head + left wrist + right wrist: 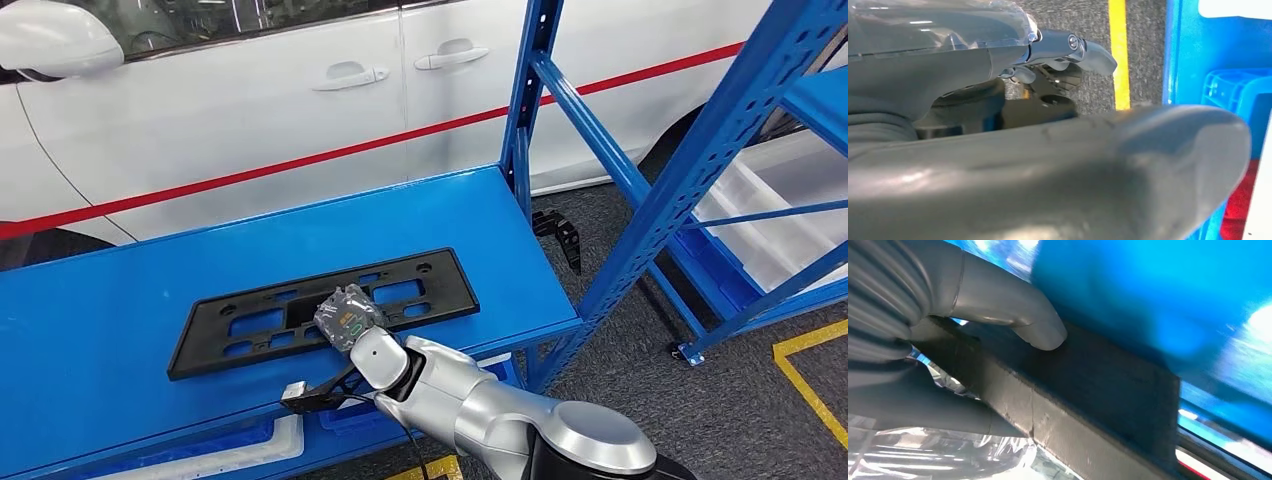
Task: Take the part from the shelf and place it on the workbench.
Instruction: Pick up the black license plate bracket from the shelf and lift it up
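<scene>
1. A white car (250,110) with a red stripe stands just behind the blue workbench (120,300).
2. Blue shelving (720,150) rises at the right, with white trays (790,220) on its low level.
3. The black part (300,310), a long flat frame, is held just above the workbench top.
4. The right hand (350,320) grips the part's near edge, thumb (1040,330) pressed on it.
5. The left hand (1068,50) hangs over grey floor, fingers open, nothing visibly in them.

One black part (322,308) above one blue desk (120,290); two blue shelf frames (700,170); one white car (250,100); two door handles (348,76).
</scene>
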